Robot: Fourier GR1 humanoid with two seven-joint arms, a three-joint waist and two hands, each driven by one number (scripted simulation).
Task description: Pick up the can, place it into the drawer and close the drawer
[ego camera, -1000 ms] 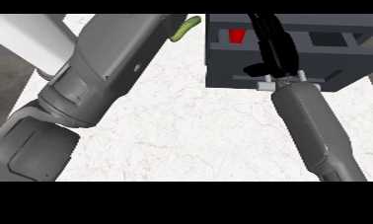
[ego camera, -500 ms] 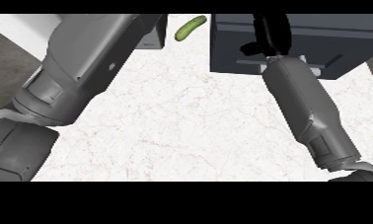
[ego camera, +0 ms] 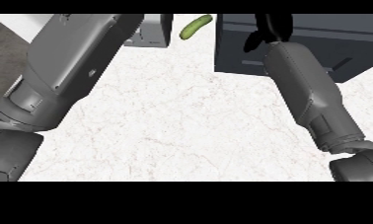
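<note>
You cannot see the can anywhere in this view, so its place cannot be told from here. The dark grey box-shaped drawer unit [ego camera: 306, 45] fills the upper right of the frame, and its inside is hidden; you see only its flat top and front face, with the upper edge cut off by the frame. Whether the drawer stands open or pushed in is hard to make out.

Your right hand [ego camera: 266, 33] shows only as a black palm and thumb reaching up over the drawer unit's top, the fingers running out of the frame above; you cannot tell whether they are apart or curled together. Its grey forearm crosses the unit's front face and comes down to the lower right.

Your left hand does not show at all (only the broad grey forearm does, filling the left side of the frame).

At the top centre a small green pickle-shaped vegetable [ego camera: 195, 26] lies tilted on the white marbled worktop [ego camera: 182, 119], between the drawer unit and a pale grey block [ego camera: 149, 33] partly hidden behind the left forearm.
</note>
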